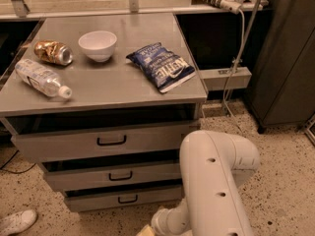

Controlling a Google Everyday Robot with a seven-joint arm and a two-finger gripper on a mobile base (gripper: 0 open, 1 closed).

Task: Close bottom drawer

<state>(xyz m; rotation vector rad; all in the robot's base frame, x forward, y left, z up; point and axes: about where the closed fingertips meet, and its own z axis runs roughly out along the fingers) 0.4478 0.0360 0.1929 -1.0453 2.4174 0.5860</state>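
Observation:
The bottom drawer [147, 195] is the lowest of three grey drawers in the cabinet. Its low flat front with a small black bar handle [128, 199] stands only slightly out, nearly in line with the middle drawer [147, 173] above it. My white arm [216, 181] bends down in front of the cabinet's right side. My gripper [146, 229] is at the bottom edge of the view, just below and in front of the bottom drawer's front, mostly cut off.
On the cabinet top [123, 85] lie a crushed can [52, 52], a plastic bottle [42, 78], a white bowl [97, 45] and a blue chip bag [162, 66]. The top drawer [108, 141] stands slightly out. A white shoe [15, 222] is on the speckled floor at left. A dark cabinet [288, 63] stands at right.

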